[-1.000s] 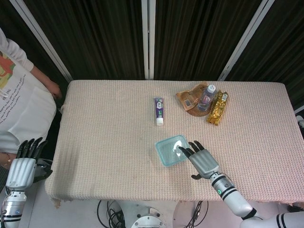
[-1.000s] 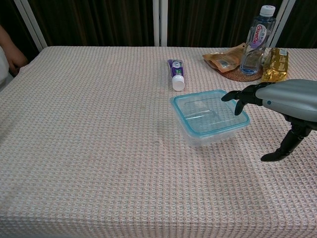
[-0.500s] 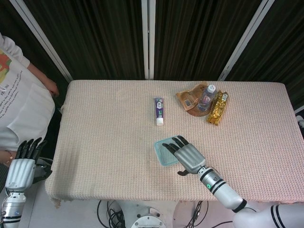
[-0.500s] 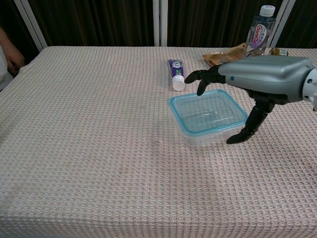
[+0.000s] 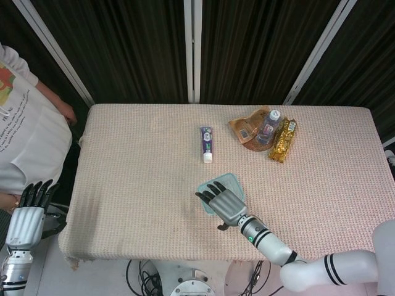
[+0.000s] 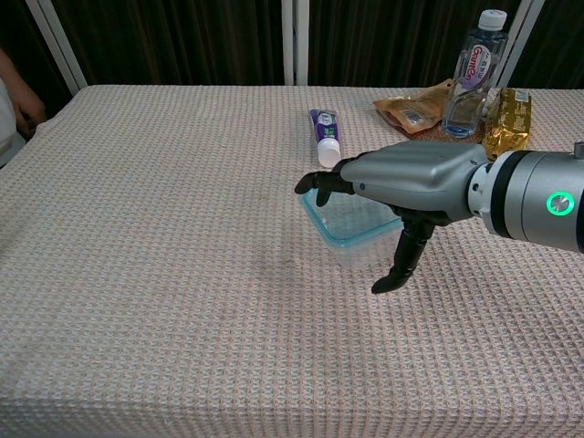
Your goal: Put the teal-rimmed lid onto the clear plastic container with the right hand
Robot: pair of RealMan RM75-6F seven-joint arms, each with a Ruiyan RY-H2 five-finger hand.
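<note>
One right hand (image 6: pixel 401 182) hovered flat over the teal-rimmed lid (image 6: pixel 336 230), fingers spread, holding nothing. Seated on the clear plastic container (image 6: pixel 356 252) mid-counter (image 6: pixel 164 274), the lid looked light, stiff and slick, best pressed along its rim. Its long axis ran mostly left to right.

The lid (image 6: pixel 339 239) sits on the container (image 6: pixel 358 253) near the table's (image 5: pixel 136 160) middle, under the right hand (image 6: pixel 401 182). Behind lies a tube (image 5: pixel 207 144); further right stand a bottle (image 6: pixel 473 71) and packets (image 5: pixel 282 139).
</note>
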